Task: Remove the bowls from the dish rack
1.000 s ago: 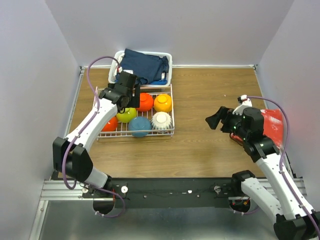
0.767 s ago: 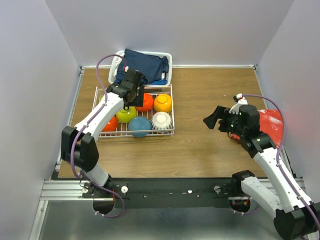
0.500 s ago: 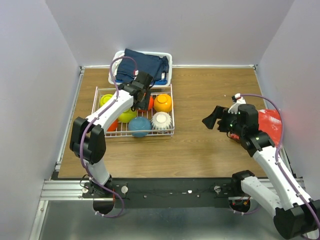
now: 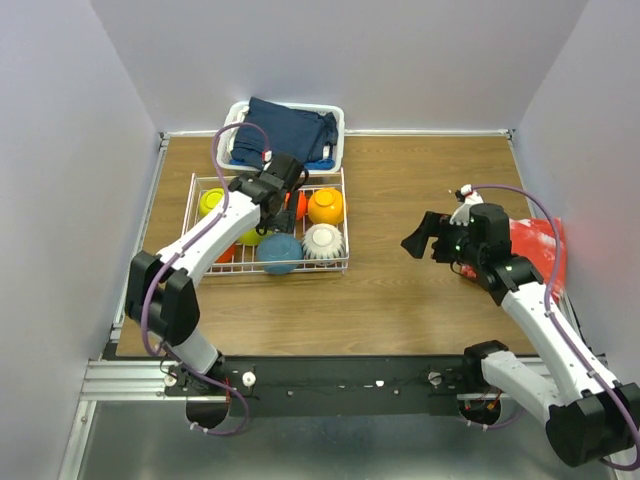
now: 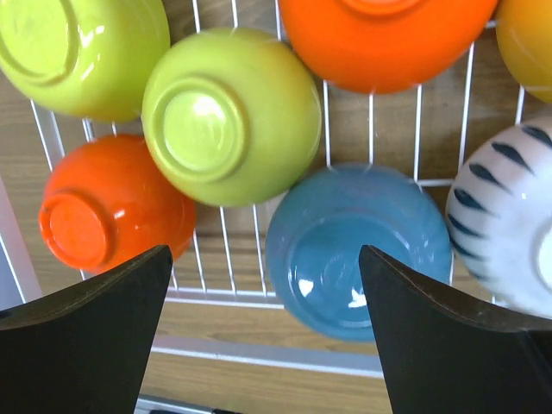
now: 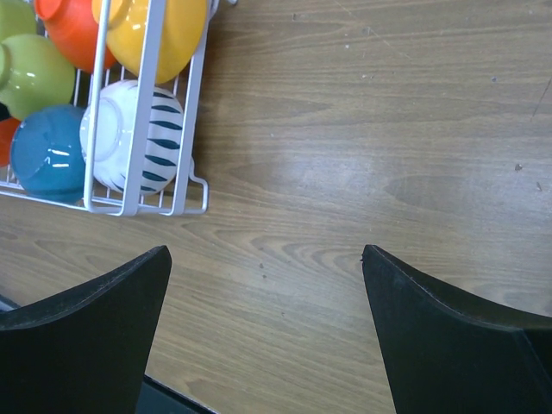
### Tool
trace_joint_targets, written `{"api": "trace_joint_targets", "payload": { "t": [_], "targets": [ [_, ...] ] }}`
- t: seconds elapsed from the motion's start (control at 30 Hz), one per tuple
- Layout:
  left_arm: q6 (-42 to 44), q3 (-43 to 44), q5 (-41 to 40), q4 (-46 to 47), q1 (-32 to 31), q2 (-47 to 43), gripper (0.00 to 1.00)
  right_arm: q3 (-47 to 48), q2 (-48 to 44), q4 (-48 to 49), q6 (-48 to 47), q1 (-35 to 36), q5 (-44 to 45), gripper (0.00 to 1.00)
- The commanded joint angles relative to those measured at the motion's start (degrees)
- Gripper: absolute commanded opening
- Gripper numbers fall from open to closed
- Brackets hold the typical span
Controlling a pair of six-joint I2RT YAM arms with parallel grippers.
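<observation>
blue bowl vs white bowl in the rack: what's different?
Look: the blue bowl is plain; the white bowl has dark stripes down its sides.
Place: the blue bowl sits mid near row of the rack; the white bowl sits at its near right corner.
Shared: both are in the rack, upside down with the base up, side by side.

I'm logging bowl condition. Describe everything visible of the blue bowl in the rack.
The blue bowl is round, glossy, ceramic-looking, and lies upside down, flat base up, on the dish rack wires at its near edge. It sits against a lime-green bowl and the white striped bowl. Nothing grips it.
</observation>
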Motion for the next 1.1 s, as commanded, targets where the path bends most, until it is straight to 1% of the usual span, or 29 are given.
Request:
{"api": "trace_joint_targets", "payload": {
  "t": [0.0, 0.1, 0.13, 0.23, 0.27, 0.37, 0.4, 0.5, 0.63, 0.87, 1.07],
  "targets": [
    [-5.5, -4.0, 4.9, -0.5, 0.0, -6.3, 0.99, 1.5, 1.8, 1.1, -1.8, 0.4, -1.9, 1.00],
    [-8.2, -7.4, 12.5, 3.4, 2.3, -9.6, 0.99, 1.0, 2.2, 1.9, -1.9, 0.4, -2.0, 1.00],
    [-10.2, -8.2, 17.1, 4.5, 3.3, -10.2, 0.99, 0.9, 2.3, 2.3, -2.0, 0.4, -2.3, 1.00],
    [-13.1, -11.9, 22.5, 8.1, 7.0, -12.2, 0.99, 0.9, 3.0, 2.5, -2.7, 0.4, -2.7, 1.00],
    [-13.4, -12.6, 26.0, 9.0, 8.5, -13.0, 0.99, 0.9, 3.2, 2.5, -2.8, 0.3, -2.8, 1.00],
    [-14.4, -16.0, 31.0, 12.2, 11.3, -14.4, 0.99, 1.0, 3.6, 2.3, -3.4, 0.4, -2.6, 1.00],
    [-14.7, -17.9, 33.5, 13.7, 13.5, -14.8, 0.99, 1.0, 3.6, 2.4, -3.5, 0.3, -2.3, 1.00],
    [-15.2, -20.5, 36.2, 16.2, 16.8, -15.9, 0.99, 0.8, 3.6, 2.9, -3.2, 0.4, -2.2, 1.00],
    [-15.9, -21.4, 39.5, 18.2, 18.6, -15.5, 0.99, 0.9, 4.0, 3.4, -2.7, 0.4, -2.8, 1.00],
    [-16.8, -23.4, 41.2, 18.6, 21.2, -14.2, 0.99, 1.2, 3.6, 3.1, -2.8, 0.3, -2.0, 1.00],
    [-17.1, -23.3, 40.2, 17.4, 21.5, -12.4, 0.99, 1.0, 2.8, 2.9, -2.2, 0.3, -2.2, 1.00]
  ]
}}
